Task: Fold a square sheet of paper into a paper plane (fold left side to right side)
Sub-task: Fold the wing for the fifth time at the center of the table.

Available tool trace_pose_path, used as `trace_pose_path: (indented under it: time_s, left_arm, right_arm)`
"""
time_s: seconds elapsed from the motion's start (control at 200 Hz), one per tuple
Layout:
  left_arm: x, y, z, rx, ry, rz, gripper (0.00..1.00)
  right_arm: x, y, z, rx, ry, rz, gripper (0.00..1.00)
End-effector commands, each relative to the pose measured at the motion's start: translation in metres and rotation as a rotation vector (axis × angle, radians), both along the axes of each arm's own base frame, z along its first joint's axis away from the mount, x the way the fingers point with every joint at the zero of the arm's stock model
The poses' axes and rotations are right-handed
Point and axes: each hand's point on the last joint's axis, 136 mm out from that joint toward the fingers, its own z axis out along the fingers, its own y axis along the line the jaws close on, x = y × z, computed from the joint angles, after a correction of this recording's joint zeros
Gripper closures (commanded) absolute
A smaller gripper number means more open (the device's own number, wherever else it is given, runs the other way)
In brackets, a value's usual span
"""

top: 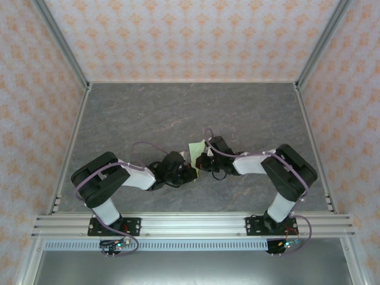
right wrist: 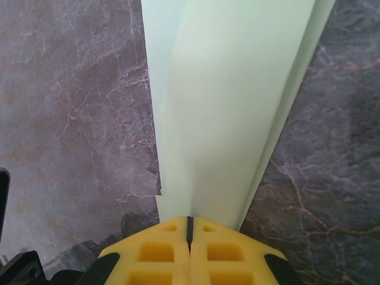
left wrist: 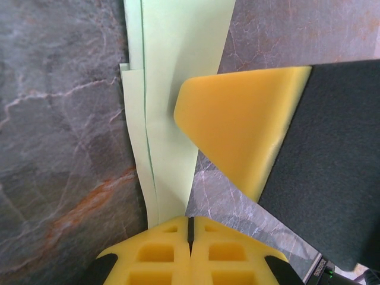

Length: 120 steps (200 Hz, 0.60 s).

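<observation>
Sheet of paper (top: 195, 148), folded narrow, pressed down from two sides at the middle of a grey table (top: 148, 113).
From above, the pale-green sheet lies between the left gripper (top: 185, 163) and the right gripper (top: 205, 157). At the left wrist, yellow fingers (left wrist: 160, 255) press together on its near end, with the right gripper's finger touching its right edge. At the right wrist, closed fingers (right wrist: 219, 252) press down on the sheet, which runs away from them.

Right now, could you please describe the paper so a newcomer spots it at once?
On the grey marbled table, look where the left gripper and right gripper meet. Pressed down by both is the paper, the only pale green thing there.
</observation>
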Motion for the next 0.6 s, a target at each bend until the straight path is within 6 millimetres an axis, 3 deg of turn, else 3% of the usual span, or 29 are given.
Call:
trace_pose_path:
  time_s: [0.0, 0.4, 0.596]
  left_arm:
    - [-0.038, 0.039, -0.051, 0.203, 0.166, -0.004, 1.0]
    - [-0.038, 0.038, -0.05, 0.198, 0.165, -0.008, 1.0]
    - [-0.037, 0.036, -0.045, 0.187, 0.155, -0.012, 1.0]
  right_arm:
    - [0.028, -0.03, -0.02, -0.138, -0.042, -0.075, 0.93]
    - [0.078, -0.05, -0.015, -0.154, -0.05, -0.121, 0.92]
    - [0.097, -0.059, 0.015, -0.156, -0.103, -0.143, 0.92]
